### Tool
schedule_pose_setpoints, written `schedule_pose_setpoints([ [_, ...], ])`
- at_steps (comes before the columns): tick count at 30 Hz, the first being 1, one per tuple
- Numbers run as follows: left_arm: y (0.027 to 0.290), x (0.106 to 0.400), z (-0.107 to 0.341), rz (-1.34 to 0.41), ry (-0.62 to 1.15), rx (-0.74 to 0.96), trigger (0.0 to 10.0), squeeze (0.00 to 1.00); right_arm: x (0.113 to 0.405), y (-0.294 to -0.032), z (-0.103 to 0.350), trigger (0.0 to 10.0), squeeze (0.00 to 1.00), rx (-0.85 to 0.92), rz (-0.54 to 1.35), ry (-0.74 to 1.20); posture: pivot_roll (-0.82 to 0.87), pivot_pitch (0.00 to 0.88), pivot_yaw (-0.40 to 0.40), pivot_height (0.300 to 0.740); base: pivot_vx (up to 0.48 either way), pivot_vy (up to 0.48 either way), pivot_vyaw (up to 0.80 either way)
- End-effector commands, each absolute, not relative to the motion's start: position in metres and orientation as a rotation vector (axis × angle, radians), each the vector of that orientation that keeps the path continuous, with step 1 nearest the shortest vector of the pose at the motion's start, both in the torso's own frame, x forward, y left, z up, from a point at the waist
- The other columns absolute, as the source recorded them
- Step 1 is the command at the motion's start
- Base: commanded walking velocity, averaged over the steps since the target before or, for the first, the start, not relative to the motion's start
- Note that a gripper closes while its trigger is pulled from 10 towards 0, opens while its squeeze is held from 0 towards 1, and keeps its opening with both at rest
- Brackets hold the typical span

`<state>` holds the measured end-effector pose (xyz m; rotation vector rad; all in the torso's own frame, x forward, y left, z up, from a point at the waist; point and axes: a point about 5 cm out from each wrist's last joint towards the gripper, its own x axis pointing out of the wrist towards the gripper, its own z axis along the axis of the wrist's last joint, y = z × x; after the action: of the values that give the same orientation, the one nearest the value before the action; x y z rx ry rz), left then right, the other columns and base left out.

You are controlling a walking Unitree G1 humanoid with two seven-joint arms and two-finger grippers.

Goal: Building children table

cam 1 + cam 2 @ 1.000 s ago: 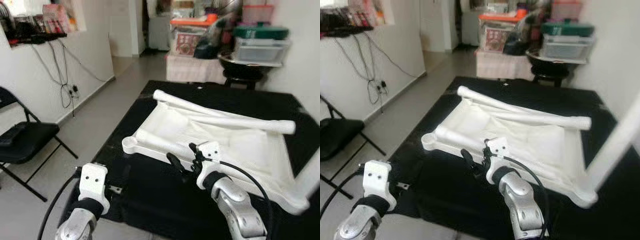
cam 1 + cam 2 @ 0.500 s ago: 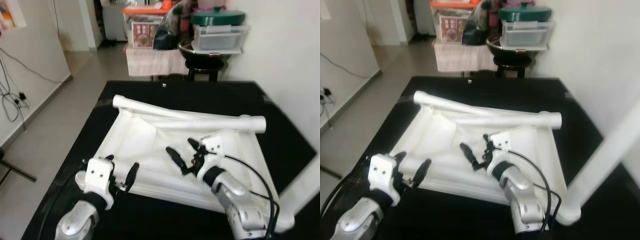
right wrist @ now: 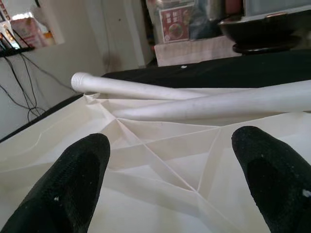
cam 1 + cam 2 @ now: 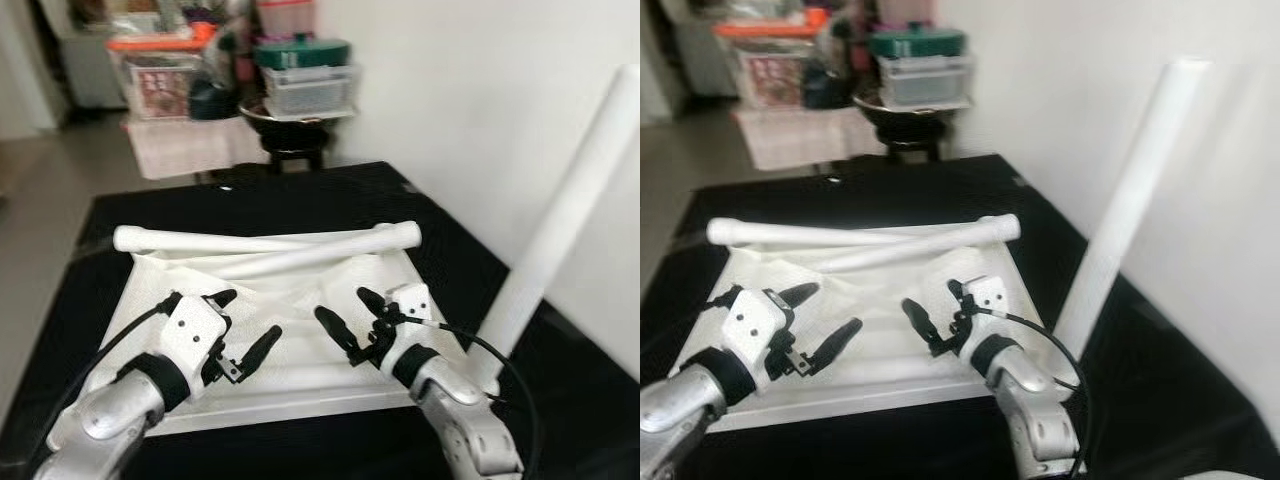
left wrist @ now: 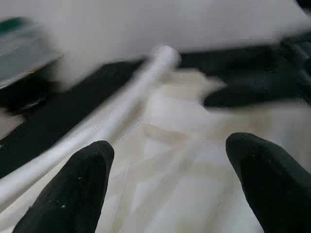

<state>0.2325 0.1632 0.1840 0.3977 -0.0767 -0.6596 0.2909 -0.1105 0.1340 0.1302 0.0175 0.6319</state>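
Two grippers hover with fingers spread apart over a white tabletop (image 4: 300, 290) that lies upside down, its ribbed underside up, on a black-covered work table. At the left, the left gripper (image 4: 245, 325) reaches in above the panel's near left part, its two black fingers (image 5: 73, 187) wide apart and holding nothing; from its wrist the ribbed white surface shows between the fingers, blurred. Across the far side of the tabletop two loose white table legs (image 4: 260, 240) lie crosswise, one running along the far edge and the other slanting under it so that they meet near the right end; they rest on the panel, well apart from both grippers. Right of centre, the right gripper (image 4: 345, 315) hangs above the near right part of the panel, its fingers (image 3: 77, 187) likewise open and empty, pointing toward the lying legs, and its wrist camera shows the panel's diagonal ribs (image 3: 165, 160) beneath. Further right, a third white leg (image 4: 1125, 205) stands up from the panel's near right corner, tilted against the white wall (image 4: 480, 100). Behind the work table are a black stool (image 4: 290, 130) carrying stacked plastic boxes (image 4: 305, 75).
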Motion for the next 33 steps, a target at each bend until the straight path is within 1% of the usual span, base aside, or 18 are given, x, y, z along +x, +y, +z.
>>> schedule_pose_setpoints([
  [1, 0.175, 0.229, 0.187, -0.782, 0.032, 0.575, 10.0, 0.0, 0.29, -0.11, 0.137, 10.0, 0.0, 0.125, 0.648, -0.008, 0.02, 0.0, -0.008, 0.74, 0.0, 0.0, 0.0],
  [3, 0.175, 0.229, 0.187, -0.782, 0.032, 0.575, 10.0, 0.0, 0.29, -0.11, 0.137, 10.0, 0.0, 0.125, 0.648, -0.008, 0.02, 0.0, -0.008, 0.74, 0.0, 0.0, 0.0],
  [5, 0.192, 0.219, 0.184, -0.927, 0.213, 0.738, 10.0, 0.0, 0.291, -0.109, 0.137, 10.0, 0.0, 0.131, 0.653, -0.006, 0.02, 0.0, -0.011, 0.74, 0.0, 0.0, 0.0],
  [7, 0.192, 0.219, 0.184, -0.927, 0.213, 0.738, 10.0, 0.0, 0.291, -0.109, 0.137, 10.0, 0.0, 0.131, 0.653, -0.006, 0.02, 0.0, -0.011, 0.74, 0.0, 0.0, 0.0],
  [9, 0.21, 0.208, 0.181, -1.087, 0.443, 0.872, 10.0, 0.0, 0.291, -0.108, 0.136, 10.0, 0.0, 0.13, 0.658, -0.003, 0.02, 0.0, -0.009, 0.74, 0.0, 0.0, 0.0],
  [10, 0.219, 0.214, 0.184, -1.107, 0.51, 0.948, 10.0, 0.0, 0.291, -0.107, 0.136, 10.0, 0.0, 0.126, 0.662, -0.001, 0.01, 0.0, -0.004, 0.74, 0.0, 0.0, 0.0],
  [12, 0.219, 0.214, 0.184, -1.107, 0.51, 0.948, 10.0, 0.0, 0.291, -0.107, 0.136, 10.0, 0.0, 0.126, 0.662, -0.001, 0.01, 0.0, -0.004, 0.74, 0.0, 0.0, 0.0],
  [13, 0.224, 0.22, 0.187, -1.108, 0.546, 0.996, 10.0, 0.0, 0.292, -0.107, 0.136, 10.0, 0.0, 0.124, 0.665, 0.0, 0.01, 0.0, -0.004, 0.74, 0.0, 0.0, 0.0],
  [14, 0.225, 0.228, 0.19, -1.109, 0.545, 1.012, 10.0, 0.0, 0.291, -0.106, 0.136, 10.0, 0.0, 0.122, 0.666, 0.0, 0.01, 0.0, 0.0, 0.74, 0.0, 0.0, 0.0],
  [15, 0.223, 0.236, 0.189, -1.126, 0.54, 1.008, 10.0, 0.0, 0.291, -0.105, 0.136, 10.0, 0.0, 0.12, 0.665, -0.001, 0.0, 0.0, 0.003, 0.74, 0.0, 0.0, 0.0],
  [18, 0.219, 0.243, 0.185, -1.159, 0.547, 0.997, 10.0, 0.0, 0.291, -0.105, 0.136, 10.0, 0.0, 0.118, 0.663, -0.001, 0.0, 0.0, 0.006, 0.74, 0.0, 0.0, 0.0],
  [21, 0.218, 0.244, 0.183, -1.167, 0.555, 0.996, 10.0, 0.0, 0.291, -0.105, 0.136, 10.0, 0.0, 0.117, 0.663, -0.002, 0.0, 0.0, 0.006, 0.74, 0.0, 0.0, 0.0],
  [23, 0.214, 0.259, 0.174, -1.169, 0.559, 1.017, 10.0, 0.0, 0.29, -0.105, 0.135, 10.0, 0.0, 0.117, 0.658, -0.001, -0.01, 0.0, 0.007, 0.74, 0.0, 0.0, 0.0],
  [25, 0.21, 0.266, 0.168, -1.191, 0.581, 1.031, 10.0, 0.0, 0.29, -0.105, 0.135, 10.0, 0.0, 0.119, 0.656, 0.0, -0.01, 0.0, 0.009, 0.74, 0.0, 0.0, 0.0],
  [28, 0.209, 0.267, 0.166, -1.202, 0.596, 1.029, 10.0, 0.0, 0.29, -0.105, 0.135, 10.0, 0.0, 0.119, 0.655, 0.001, -0.01, 0.0, 0.009, 0.74, 0.0, 0.0, 0.0],
  [30, 0.211, 0.267, 0.16, -1.239, 0.671, 1.058, 10.0, 0.0, 0.289, -0.105, 0.135, 10.0, 0.0, 0.121, 0.649, 0.001, -0.01, 0.0, 0.014, 0.74, 0.0, 0.0, 0.0],
  [32, 0.211, 0.267, 0.16, -1.239, 0.671, 1.058, 10.0, 0.0, 0.289, -0.105, 0.135, 10.0, 0.0, 0.121, 0.649, 0.001, -0.01, 0.0, 0.014, 0.74, 0.0, 0.0, 0.0],
  [33, 0.214, 0.269, 0.159, -1.232, 0.709, 1.084, 10.0, 0.0, 0.289, -0.105, 0.134, 10.0, 0.0, 0.123, 0.647, 0.002, -0.01, 0.0, 0.014, 0.74, 0.0, 0.0, 0.0],
])
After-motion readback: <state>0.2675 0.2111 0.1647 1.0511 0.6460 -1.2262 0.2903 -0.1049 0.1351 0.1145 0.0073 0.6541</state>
